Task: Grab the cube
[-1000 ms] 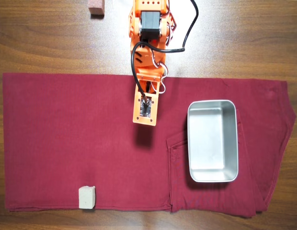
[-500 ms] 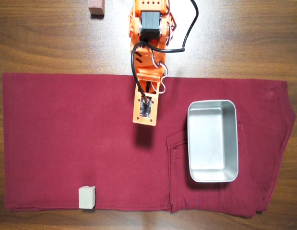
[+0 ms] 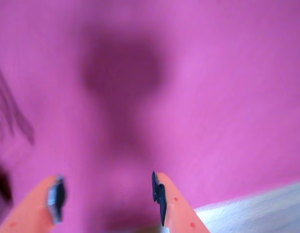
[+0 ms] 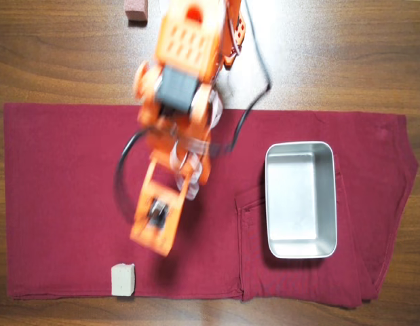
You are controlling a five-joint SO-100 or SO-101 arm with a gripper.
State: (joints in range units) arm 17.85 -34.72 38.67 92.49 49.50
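One cube [image 4: 123,279] is sitting near the tabletop's bottom edge, just below-left of the end effector [image 3: 108,199] in the overhead view; jaws gaping wide, gripping nothing

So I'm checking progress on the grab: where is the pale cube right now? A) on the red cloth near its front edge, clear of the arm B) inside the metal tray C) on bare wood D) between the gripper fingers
A: in the overhead view the cube sits on the red cloth near its lower edge, apart from the open gripper, and the metal tray is empty.
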